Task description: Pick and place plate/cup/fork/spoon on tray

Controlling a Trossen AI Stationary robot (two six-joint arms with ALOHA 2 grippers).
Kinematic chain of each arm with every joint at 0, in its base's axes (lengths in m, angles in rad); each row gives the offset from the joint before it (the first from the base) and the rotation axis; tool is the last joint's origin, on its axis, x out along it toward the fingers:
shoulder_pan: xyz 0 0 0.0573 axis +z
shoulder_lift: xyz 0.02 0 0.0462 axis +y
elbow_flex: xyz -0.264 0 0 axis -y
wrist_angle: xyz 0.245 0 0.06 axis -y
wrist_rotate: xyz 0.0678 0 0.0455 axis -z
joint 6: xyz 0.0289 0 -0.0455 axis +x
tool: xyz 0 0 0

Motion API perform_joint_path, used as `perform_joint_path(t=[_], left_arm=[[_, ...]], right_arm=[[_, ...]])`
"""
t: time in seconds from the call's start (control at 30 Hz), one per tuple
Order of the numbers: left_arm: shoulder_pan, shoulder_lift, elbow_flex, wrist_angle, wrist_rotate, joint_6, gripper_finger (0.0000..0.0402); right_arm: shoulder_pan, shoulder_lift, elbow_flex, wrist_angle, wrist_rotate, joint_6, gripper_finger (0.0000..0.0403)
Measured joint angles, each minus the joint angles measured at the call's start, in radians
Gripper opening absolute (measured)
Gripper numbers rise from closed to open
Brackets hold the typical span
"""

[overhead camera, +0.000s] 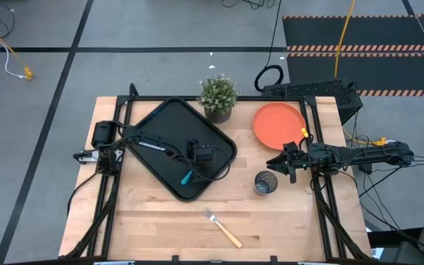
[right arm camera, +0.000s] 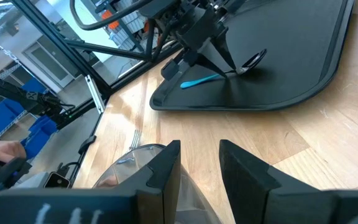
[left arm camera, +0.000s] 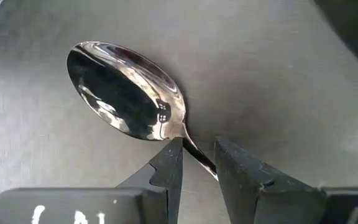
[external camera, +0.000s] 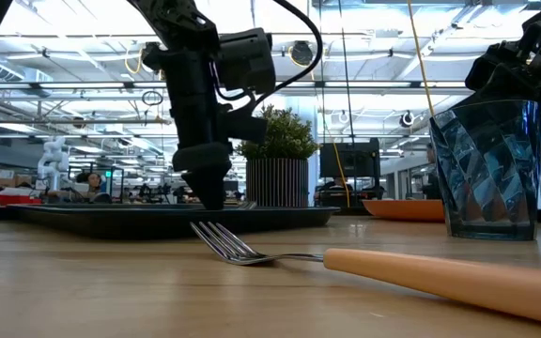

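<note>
The black tray lies at the table's middle left. The spoon, with a shiny bowl and a blue handle, lies flat on the tray near its near corner. My left gripper points down over it, open a little, with a finger on either side of the spoon's neck. The orange plate lies at the far right. The grey cup stands upright on the table near it. My right gripper is open just beyond the cup, at about rim height. The orange-handled fork lies near the front edge. My left gripper comes from above with its fingers across the spoon's neck, just behind the bowl. The gap is wider than the neck, and I cannot tell whether a finger touches it. The spoon rests flat on the tray.
A potted green plant stands at the far edge between the tray and the plate. Bare wood lies between the tray's near corner, the cup and the fork. Black frame rails run along the table's left and right sides.
</note>
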Motion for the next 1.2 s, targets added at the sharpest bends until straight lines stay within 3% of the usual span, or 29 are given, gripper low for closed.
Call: perform_joint_path(t=[0.17, 1.2], left_arm=[[0.001, 0.000, 0.000, 0.033, 0.048, 0.029, 0.0097], [0.022, -0.004, -0.061, 0.100, 0.054, 0.069, 0.0097]], right_arm=[[0.000, 0.000, 0.000, 0.000, 0.000, 0.000, 0.0105], [0.000, 0.000, 0.000, -0.002, 0.000, 0.000, 0.0105]])
